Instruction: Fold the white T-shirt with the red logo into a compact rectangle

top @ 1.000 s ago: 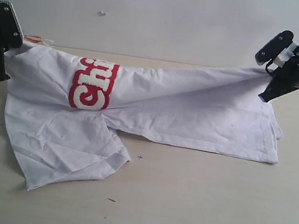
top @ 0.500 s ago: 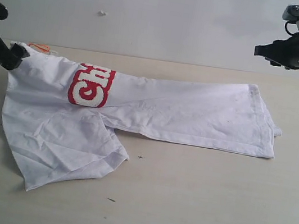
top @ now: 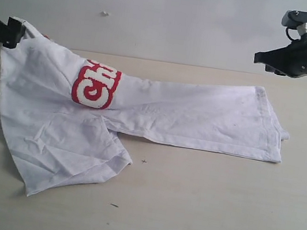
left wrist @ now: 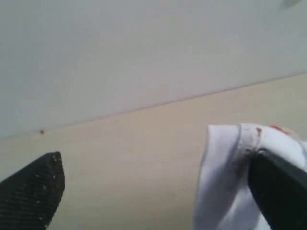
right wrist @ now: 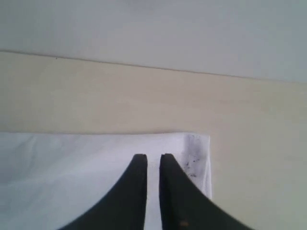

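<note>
Pale counter (top: 213,218), white wall behind: white T-shirt (top: 188,117) lies long axis L–R near far edge, red logo (top: 95,85) + collar end at L jaws (spread wide, cloth snagged on one), hem end below R jaws (nearly closed, empty).
</note>
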